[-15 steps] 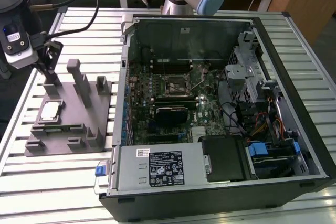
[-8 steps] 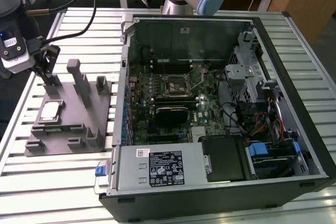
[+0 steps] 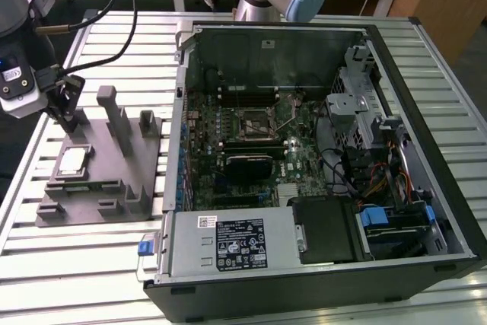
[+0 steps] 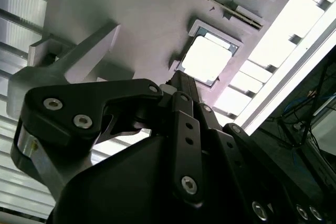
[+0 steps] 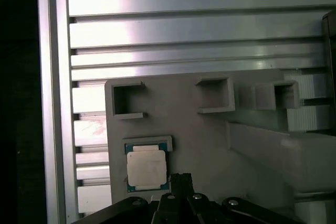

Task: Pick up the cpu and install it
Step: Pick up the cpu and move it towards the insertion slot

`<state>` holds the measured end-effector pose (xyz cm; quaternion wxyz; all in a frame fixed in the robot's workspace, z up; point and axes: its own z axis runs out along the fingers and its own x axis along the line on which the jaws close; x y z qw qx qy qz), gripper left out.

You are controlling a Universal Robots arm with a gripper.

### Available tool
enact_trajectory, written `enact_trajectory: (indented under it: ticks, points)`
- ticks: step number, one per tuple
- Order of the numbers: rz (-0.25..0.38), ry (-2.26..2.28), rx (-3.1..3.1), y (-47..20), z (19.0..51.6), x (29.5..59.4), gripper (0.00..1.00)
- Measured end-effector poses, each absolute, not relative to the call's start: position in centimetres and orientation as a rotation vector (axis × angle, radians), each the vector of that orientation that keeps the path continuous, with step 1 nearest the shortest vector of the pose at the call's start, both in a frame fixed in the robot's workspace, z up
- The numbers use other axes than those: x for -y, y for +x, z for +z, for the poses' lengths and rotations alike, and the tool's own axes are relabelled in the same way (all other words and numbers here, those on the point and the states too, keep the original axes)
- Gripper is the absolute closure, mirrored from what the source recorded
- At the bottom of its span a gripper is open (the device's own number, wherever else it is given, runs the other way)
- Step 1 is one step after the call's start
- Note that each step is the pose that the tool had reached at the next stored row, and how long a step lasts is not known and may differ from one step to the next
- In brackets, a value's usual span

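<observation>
On the grey fixture (image 3: 114, 184) at the exterior view's left of the counter (image 3: 84, 264), we see the cpu (image 3: 72, 161) lying flat in its recess; our pincer (image 5: 181, 178) hangs just beside it, closed together, gripping nothing.

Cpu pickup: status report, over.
Black gripper above grey plastic fixture, beside small flat silver square cpu. Cpu lies in fixture recess, not gripped. Nothing lies on it.
</observation>
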<state>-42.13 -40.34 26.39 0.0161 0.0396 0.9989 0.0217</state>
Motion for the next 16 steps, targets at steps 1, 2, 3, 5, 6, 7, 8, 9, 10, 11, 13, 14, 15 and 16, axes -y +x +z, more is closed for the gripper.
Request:
enact_trajectory:
  ticks: [1, 2, 3, 5, 6, 7, 8, 9, 10, 11, 13, 14, 15, 16]
  points:
    - [0.067, 0.123, -3.106, -42.2, 26.3, 40.4, 0.89]
    - [0.067, 0.124, -3.106, -42.3, 26.1, 40.5, 0.89]
    - [0.067, 0.124, -3.106, -42.4, 26.0, 40.6, 0.89]
    - [0.067, 0.125, -3.106, -42.6, 25.8, 40.7, 0.89]
    - [0.067, 0.125, -3.106, -42.7, 25.6, 40.8, 0.89]
    - [0.067, 0.125, -3.106, -42.8, 25.5, 40.8, 0.89]
    - [0.067, 0.126, -3.106, -42.9, 25.4, 40.9, 0.89]
    - [0.067, 0.126, -3.106, -43.0, 25.3, 41.0, 0.89]
    - [0.067, 0.127, -3.106, -43.1, 25.2, 41.0, 0.89]
    - [0.067, 0.127, -3.106, -43.1, 25.0, 41.1, 0.89]
    - [0.067, 0.128, -3.106, -43.3, 24.7, 41.1, 0.89]
    - [0.067, 0.128, -3.106, -43.4, 24.5, 41.1, 0.89]
    - [0.067, 0.129, -3.106, -43.5, 24.4, 41.1, 0.89]
    - [0.067, 0.129, -3.106, -43.6, 24.2, 41.2, 0.89]
